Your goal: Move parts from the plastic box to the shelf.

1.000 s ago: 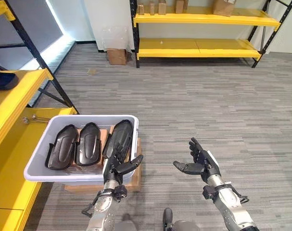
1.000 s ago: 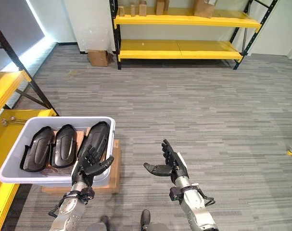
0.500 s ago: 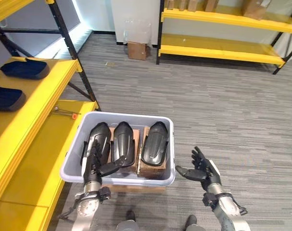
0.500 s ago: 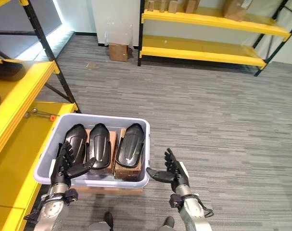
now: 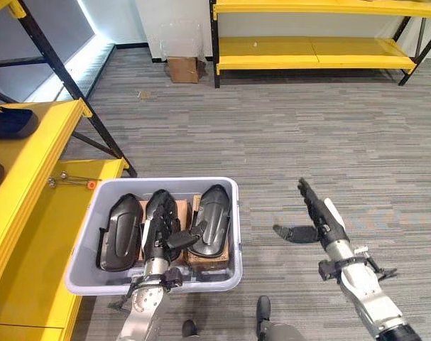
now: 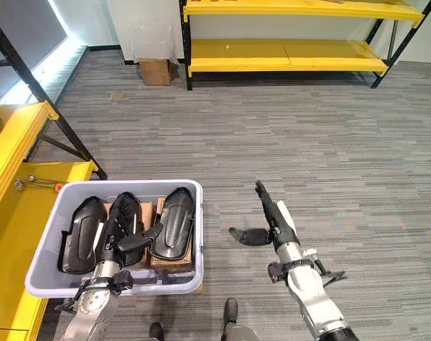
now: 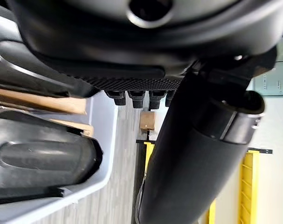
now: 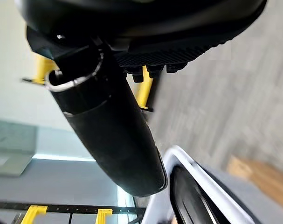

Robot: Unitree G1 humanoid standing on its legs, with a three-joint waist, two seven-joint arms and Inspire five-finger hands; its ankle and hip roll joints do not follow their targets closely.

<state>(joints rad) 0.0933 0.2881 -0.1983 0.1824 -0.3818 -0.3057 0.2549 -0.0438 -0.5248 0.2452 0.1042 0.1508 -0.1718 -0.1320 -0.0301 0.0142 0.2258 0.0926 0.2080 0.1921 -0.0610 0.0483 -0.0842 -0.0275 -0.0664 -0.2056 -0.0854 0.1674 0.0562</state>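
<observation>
Head-camera views showed a grey plastic box (image 5: 80, 273) on the floor beside a yellow shelf (image 5: 27, 170), resting on a cardboard carton (image 5: 201, 259). Three black moulded parts (image 5: 210, 219) lay side by side in the box, lengthwise, none on the near shelf's lower board. The left hand (image 5: 160, 240) hovered over the middle part with fingers straight and thumb spread toward the rightmost part, holding nothing. The right hand (image 5: 320, 222) hung over bare grey carpet (image 5: 307, 142), well apart from the box, fingers straight and pointing away, thumb stuck out toward the box, empty. Two dark parts (image 5: 9, 124) sat on the near shelf's upper board. A second yellow shelf (image 6: 286, 53) stood at the far wall, with a small cardboard box (image 6: 155, 71) on the floor next to it.

Left wrist view showed the left hand's thumb (image 7: 197, 154) extended and its fingers (image 7: 136, 97) straight, with a black part (image 7: 38, 161) and the box wall (image 7: 104, 135) past them.

Right wrist view showed the right hand's thumb (image 8: 113, 135) extended, fingers (image 8: 150, 70) uncurled, and the box rim (image 8: 164, 186) beyond.
</observation>
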